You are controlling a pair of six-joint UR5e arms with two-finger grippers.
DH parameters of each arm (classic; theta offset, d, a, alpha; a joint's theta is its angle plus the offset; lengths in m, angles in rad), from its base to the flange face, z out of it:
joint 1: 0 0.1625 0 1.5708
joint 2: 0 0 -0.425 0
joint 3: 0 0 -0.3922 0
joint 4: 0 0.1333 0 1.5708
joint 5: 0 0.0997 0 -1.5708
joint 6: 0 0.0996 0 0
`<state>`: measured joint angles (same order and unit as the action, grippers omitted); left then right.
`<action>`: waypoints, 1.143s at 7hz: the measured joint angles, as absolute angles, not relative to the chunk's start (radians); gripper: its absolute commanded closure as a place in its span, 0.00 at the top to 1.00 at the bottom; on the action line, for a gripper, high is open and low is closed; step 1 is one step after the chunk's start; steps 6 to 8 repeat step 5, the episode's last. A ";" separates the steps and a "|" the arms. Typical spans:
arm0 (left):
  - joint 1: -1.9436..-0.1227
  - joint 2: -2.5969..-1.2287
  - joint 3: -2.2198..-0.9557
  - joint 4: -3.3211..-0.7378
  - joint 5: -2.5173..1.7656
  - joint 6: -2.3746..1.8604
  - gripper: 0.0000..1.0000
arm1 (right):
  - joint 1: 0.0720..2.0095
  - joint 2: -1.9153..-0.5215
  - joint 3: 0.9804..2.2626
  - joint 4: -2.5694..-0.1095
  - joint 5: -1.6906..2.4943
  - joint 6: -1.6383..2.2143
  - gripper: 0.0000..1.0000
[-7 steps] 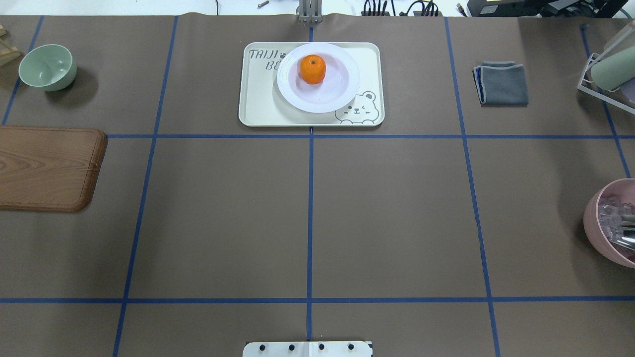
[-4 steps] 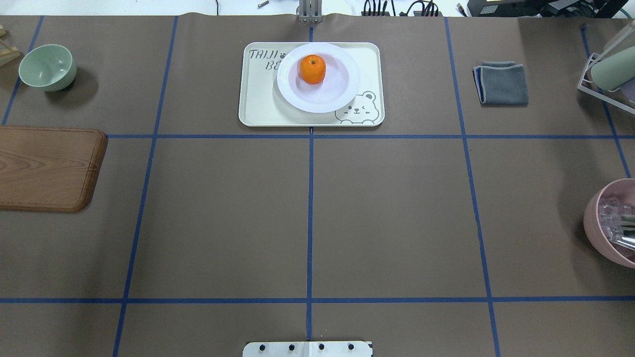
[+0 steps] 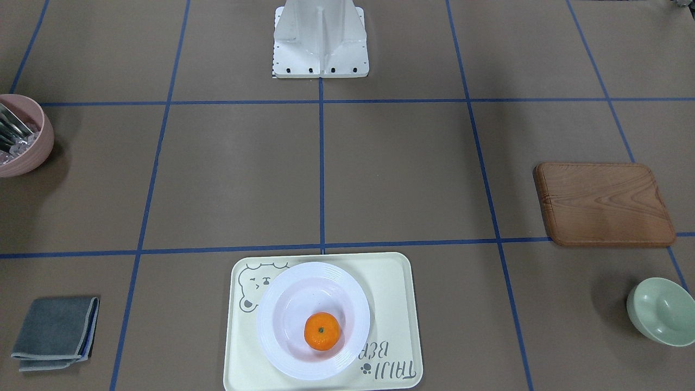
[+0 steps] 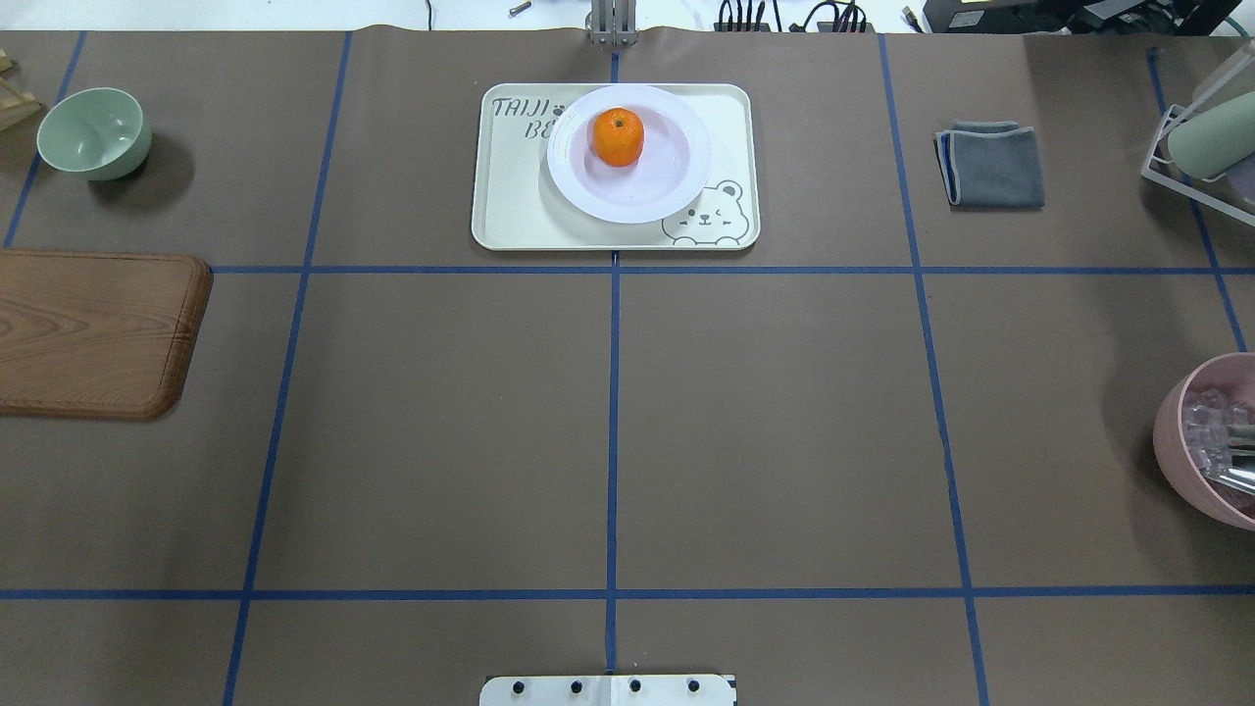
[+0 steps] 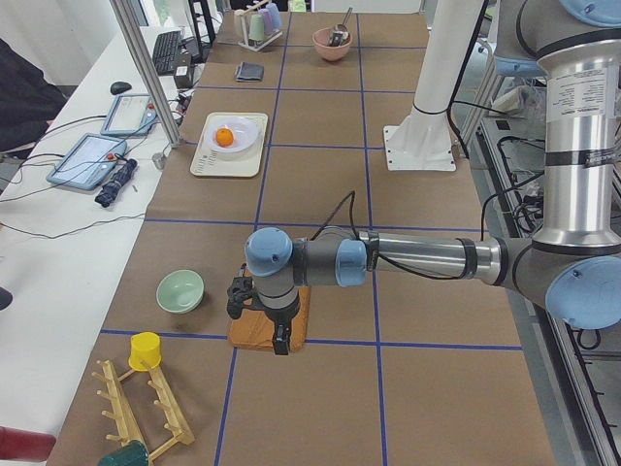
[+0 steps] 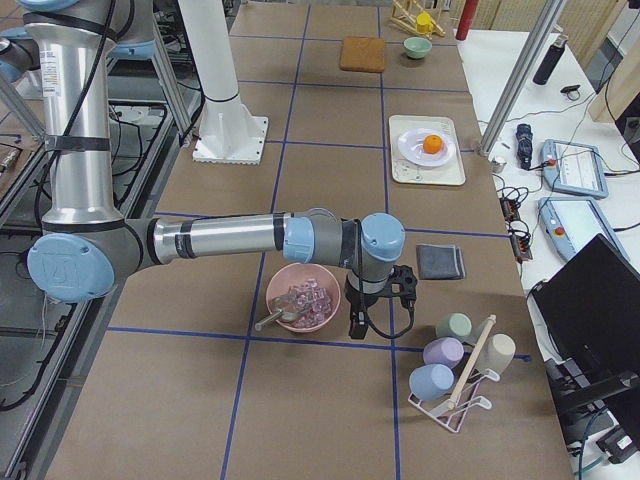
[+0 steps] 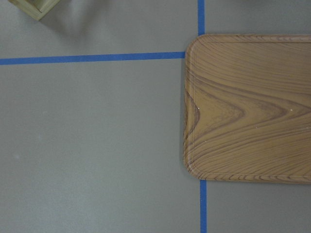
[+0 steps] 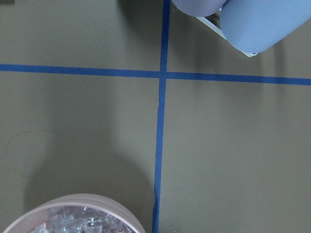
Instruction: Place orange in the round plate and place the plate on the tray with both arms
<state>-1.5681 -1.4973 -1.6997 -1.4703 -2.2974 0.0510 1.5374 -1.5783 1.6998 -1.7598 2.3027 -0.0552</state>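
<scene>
Nearest the robot, your overhead view catches only the white mounting plate (image 4: 608, 689), cut off by the bottom edge. Neither arm shows there or in the front-facing view, so you have only the two side views for them.

The left tool (image 5: 281, 346) hangs pointing down over the brown wooden board (image 5: 250, 335). Its wrist camera looks straight down on one end of that board and on bare counter (image 7: 92, 145). No fingers are in frame, but it is open wide.

The right tool (image 6: 354, 330) hangs just beside the pink bowl (image 6: 270, 290), which holds clear ice-like cubes and a metal utensil. Tool and bowl do not touch. Its spread is wide too. Its wrist camera gives you only the bowl's rim at the bottom edge, crossed blue tape (image 8: 160, 121), and two pastel cups (image 8: 262, 24) cut off at the top.

Farther out, a pale-green bowl (image 4: 93, 137) and a folded grey cloth (image 4: 992, 165) sit at opposite sides.

At the far centre lies the tray (image 4: 510, 211), with the round plate (image 4: 588, 191) resting on it. The plate's rim hides the end of the tray's lettering. The orange (image 4: 617, 136) sits in the plate's well, off-centre toward the far side, stem dot up, well apart from both tools.
</scene>
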 measured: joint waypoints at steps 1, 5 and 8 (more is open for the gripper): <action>-1.569 -1.507 -1.694 -1.468 -2.297 0.052 0.99 | 1.539 -1.578 1.699 -1.760 2.303 -0.055 1.00; -1.569 -1.514 -1.695 -1.467 -2.301 0.051 0.99 | 1.543 -1.577 1.694 -1.759 2.302 -0.055 1.00; -1.569 -1.514 -1.695 -1.467 -2.301 0.051 0.99 | 1.543 -1.577 1.694 -1.759 2.302 -0.055 1.00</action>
